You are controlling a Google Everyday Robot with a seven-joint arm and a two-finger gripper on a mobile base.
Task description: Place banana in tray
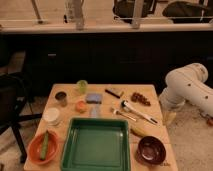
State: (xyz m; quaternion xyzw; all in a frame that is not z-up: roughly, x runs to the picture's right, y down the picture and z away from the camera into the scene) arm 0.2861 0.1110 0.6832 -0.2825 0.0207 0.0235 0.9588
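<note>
A small wooden worktop (56, 96) stands on a pale speckled floor (192, 145). Behind it runs a long dark cabinet front (100, 60) topped by a light ledge (100, 27), with metal posts (77, 12) and dark seats (132, 7) beyond. A black chair (12, 100) sits at the left. The light is dim and warm.

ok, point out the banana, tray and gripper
banana (141, 131), camera view, middle of the fruit.
tray (95, 145), camera view, bare floor.
gripper (170, 117), camera view, lower end, beside the table's (67, 112) right edge.
</note>
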